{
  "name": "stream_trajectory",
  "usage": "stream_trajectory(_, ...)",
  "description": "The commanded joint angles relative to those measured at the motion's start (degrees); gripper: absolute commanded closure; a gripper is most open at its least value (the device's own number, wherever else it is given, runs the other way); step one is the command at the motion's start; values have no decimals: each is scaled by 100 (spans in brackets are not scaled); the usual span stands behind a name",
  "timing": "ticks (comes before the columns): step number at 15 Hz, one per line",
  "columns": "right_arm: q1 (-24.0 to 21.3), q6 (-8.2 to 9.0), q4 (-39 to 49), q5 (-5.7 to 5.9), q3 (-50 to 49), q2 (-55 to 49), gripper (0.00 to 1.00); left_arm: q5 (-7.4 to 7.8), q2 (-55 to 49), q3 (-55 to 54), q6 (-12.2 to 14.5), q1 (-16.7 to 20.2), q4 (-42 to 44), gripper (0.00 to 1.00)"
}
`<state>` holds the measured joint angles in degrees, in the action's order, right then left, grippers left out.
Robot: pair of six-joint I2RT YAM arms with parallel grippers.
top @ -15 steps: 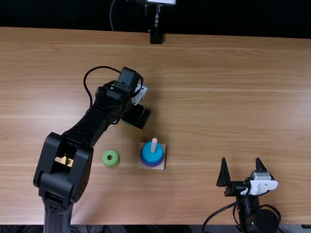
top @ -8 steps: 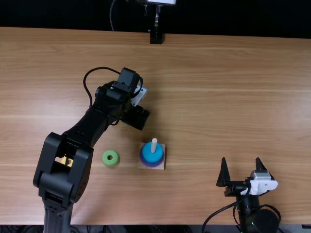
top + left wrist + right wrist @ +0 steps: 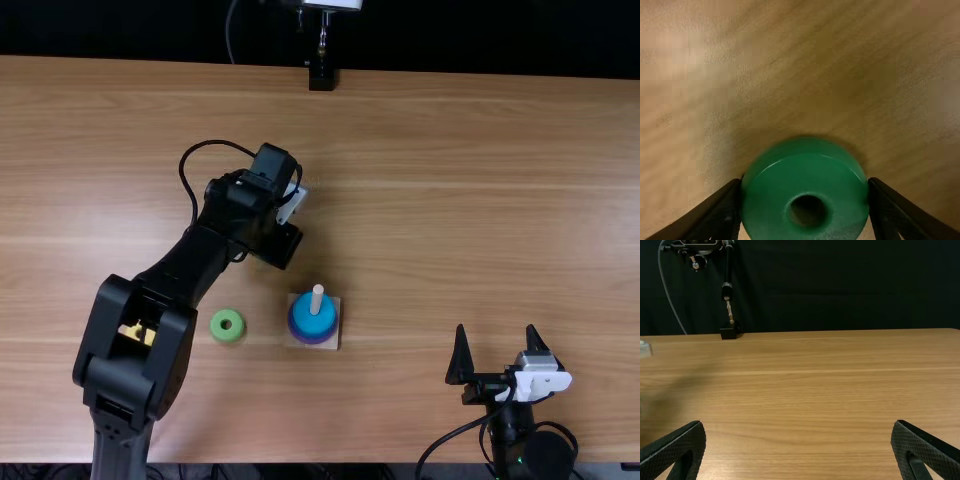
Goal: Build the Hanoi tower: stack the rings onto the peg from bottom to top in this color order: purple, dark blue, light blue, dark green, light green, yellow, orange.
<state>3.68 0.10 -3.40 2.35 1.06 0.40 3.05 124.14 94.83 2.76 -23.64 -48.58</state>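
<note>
The left gripper (image 3: 279, 246) is clamping the dark green ring (image 3: 772, 200) beyond the peg (image 3: 317, 294), where the light blue ring (image 3: 312, 319) is lying topmost. The right gripper (image 3: 495, 327) is holding its fingers apart.

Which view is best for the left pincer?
Left wrist view: left pincer close up, fingers gripping the dark green ring. Top view: its black back, from above. Right wrist view: a pale patch, possibly part of it.

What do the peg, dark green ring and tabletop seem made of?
Peg: probably plain matte wood, from its pale beige colour.
Dark green ring: glossy plastic or painted wood, with curved glints near its edge.
Tabletop: wood or wood-look laminate, streaked with long grain, with a soft sheen.
</note>
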Motion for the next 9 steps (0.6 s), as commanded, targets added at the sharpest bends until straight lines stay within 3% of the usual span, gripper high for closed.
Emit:
stream_trajectory(1, -61, 1, -25, -35, -36, -40, 0, -62, 23, 537, 19, -9, -268, 100)
stream_trajectory(4, -61, 1, -25, -35, -36, -40, 0, -52, -214, 1354, 40, 8, -1470, 100)
stream_trajectory(9, -61, 1, -25, -35, -36, -40, 0, -52, -874, 1451, -44, -27, -1724, 100)
